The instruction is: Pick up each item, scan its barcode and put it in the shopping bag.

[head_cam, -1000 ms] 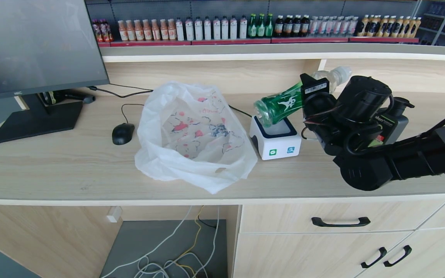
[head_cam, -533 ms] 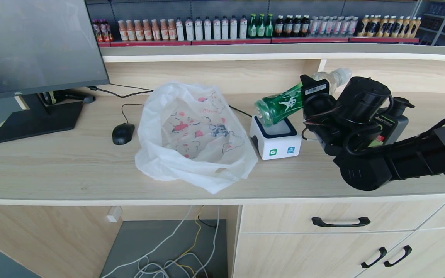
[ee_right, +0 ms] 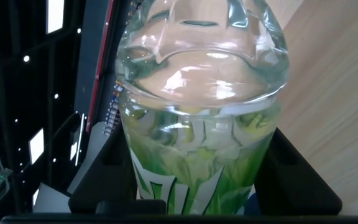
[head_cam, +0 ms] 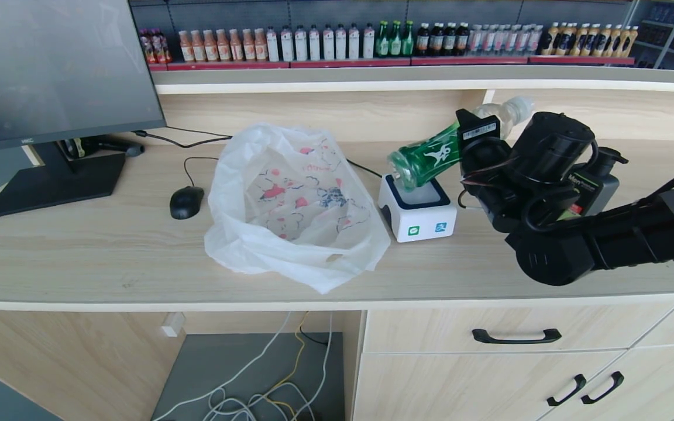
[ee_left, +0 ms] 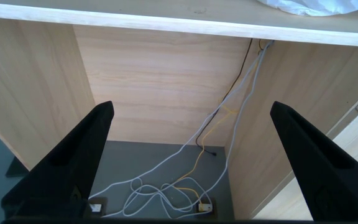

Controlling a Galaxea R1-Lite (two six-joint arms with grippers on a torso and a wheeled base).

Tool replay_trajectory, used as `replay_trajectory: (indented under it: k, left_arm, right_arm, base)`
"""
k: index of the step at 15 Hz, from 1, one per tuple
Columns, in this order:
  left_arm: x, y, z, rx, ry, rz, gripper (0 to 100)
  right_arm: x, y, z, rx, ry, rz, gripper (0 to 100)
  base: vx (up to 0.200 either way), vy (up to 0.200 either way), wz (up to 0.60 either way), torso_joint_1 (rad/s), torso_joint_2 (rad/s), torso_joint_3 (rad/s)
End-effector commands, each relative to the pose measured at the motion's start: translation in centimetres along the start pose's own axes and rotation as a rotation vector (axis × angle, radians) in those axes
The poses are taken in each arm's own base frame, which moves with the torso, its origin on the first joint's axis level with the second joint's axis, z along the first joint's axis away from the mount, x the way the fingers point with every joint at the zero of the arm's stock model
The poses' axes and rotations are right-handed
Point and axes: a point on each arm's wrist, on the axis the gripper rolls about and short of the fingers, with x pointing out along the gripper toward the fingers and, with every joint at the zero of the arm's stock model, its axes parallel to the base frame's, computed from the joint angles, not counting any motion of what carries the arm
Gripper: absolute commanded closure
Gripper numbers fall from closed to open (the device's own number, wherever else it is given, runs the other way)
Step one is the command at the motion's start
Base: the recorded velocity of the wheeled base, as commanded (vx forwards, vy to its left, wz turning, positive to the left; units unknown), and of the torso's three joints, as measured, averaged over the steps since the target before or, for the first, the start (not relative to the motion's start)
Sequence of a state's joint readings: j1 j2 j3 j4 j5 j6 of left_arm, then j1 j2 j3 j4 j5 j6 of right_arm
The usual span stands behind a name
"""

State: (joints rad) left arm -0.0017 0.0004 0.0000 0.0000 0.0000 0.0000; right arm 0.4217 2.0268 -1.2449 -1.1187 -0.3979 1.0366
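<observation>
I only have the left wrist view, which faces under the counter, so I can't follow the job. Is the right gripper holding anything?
Observer: Yes, the right gripper is shut on a green bottle.
Operator: Where is the bottle?
Observer: Tilted, base down, over the white scanner.
Operator: What's beside that?
Observer: The shopping bag, on the counter, toward the robot's left of the scanner.

A clear bottle [head_cam: 430,156] with a green label and a white cap is held tilted, its base pointing down at the white box scanner [head_cam: 418,217] right of centre. The white printed shopping bag [head_cam: 290,204] lies open just left of the scanner.
</observation>
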Motion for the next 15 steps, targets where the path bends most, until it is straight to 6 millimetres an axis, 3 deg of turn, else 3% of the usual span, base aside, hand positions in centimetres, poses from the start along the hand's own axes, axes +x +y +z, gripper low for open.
replay_trajectory:
  k: [1,3,8,15]
  left_arm:
    - [0.0,0.0,0.0,0.0,0.0,0.0,0]
    - [0.0,0.0,0.0,0.0,0.0,0.0,0]
    - [0.0,0.0,0.0,0.0,0.0,0.002,0]
    - [0.0,0.0,0.0,0.0,0.0,0.0,0]
  right_arm:
    - [-0.3,1.3,0.8,0.003,-0.012,0.033,100]
    - [-0.6,2.4,1.5,-0.038,-0.019,0.059,100]
    - [-2.5,5.8,0.5,-0.245,-0.04,0.246,100]
    - [-4.5,7.4,-0.4,-0.668,-0.082,0.387,100]
  base:
    - [0.0,0.0,0.0,0.0,0.0,0.0]
    - [0.0,0.0,0.0,0.0,0.0,0.0]
    - [0.0,0.0,0.0,0.0,0.0,0.0]
    - [0.0,0.0,0.0,0.0,0.0,0.0]
